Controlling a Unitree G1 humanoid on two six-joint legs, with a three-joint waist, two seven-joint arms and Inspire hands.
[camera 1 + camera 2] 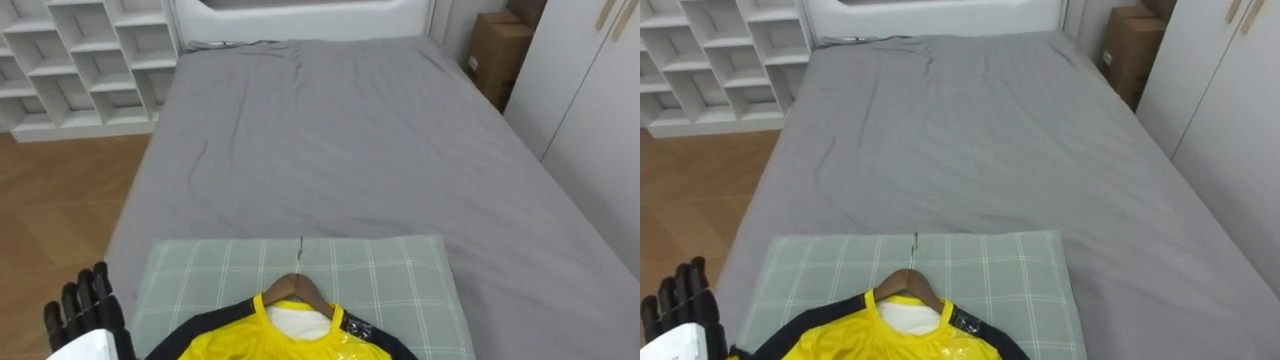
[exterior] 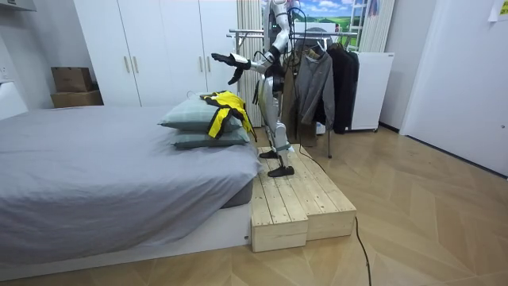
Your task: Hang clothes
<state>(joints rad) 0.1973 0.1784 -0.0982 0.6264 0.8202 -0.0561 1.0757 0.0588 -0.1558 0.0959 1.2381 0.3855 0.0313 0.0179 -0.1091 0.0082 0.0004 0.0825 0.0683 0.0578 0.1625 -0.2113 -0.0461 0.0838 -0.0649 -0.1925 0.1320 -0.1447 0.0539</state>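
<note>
At the bottom centre we see the yellow shirt on its wooden hanger, lying on the checked pillow at the near end of the grey bed. At lower left the left hand stands with fingers straight, holding nothing, apart from the shirt. A cardboard box stands upper right, contents hidden from us; in the room view, jackets hang behind the robot.
</note>
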